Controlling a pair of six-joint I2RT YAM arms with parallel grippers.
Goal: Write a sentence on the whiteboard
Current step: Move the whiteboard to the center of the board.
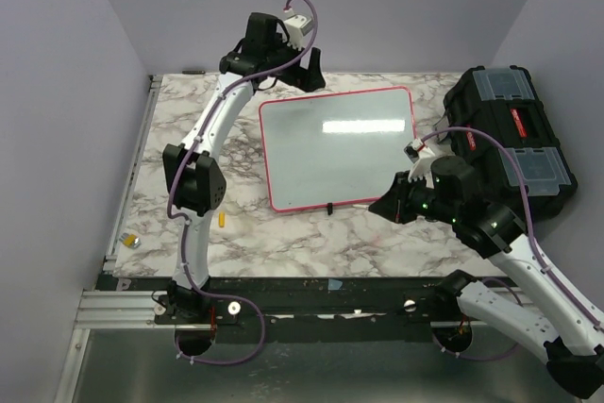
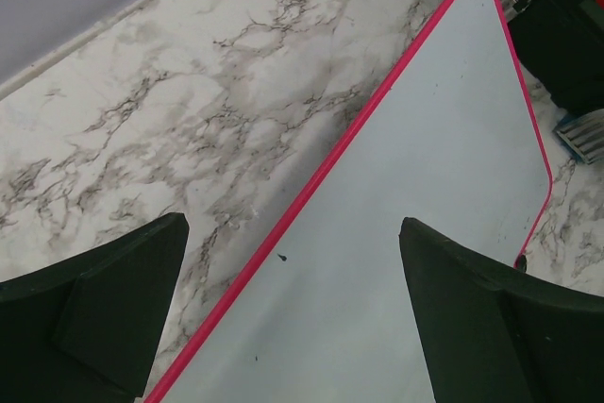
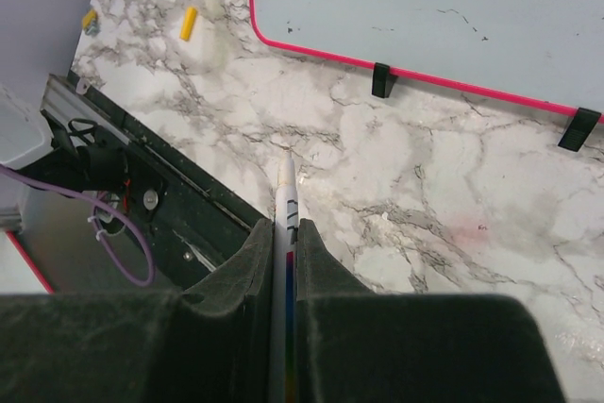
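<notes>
Right gripper (image 3: 286,226), clamped shut on a slim white marker pen (image 3: 286,181), sits just off the near edge of the glossy white, pink-rimmed whiteboard (image 1: 340,153). The pen's axis points boardward (surface unwritten). Left gripper (image 2: 293,233) hangs fully spread and empty at its far-left corner.

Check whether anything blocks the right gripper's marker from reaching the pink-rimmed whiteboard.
Nothing visible does. Only bare marble tabletop lies between the white marker clamped in the right gripper and the glossy pink-rimmed whiteboard; its two black clips sit on that edge.
</notes>
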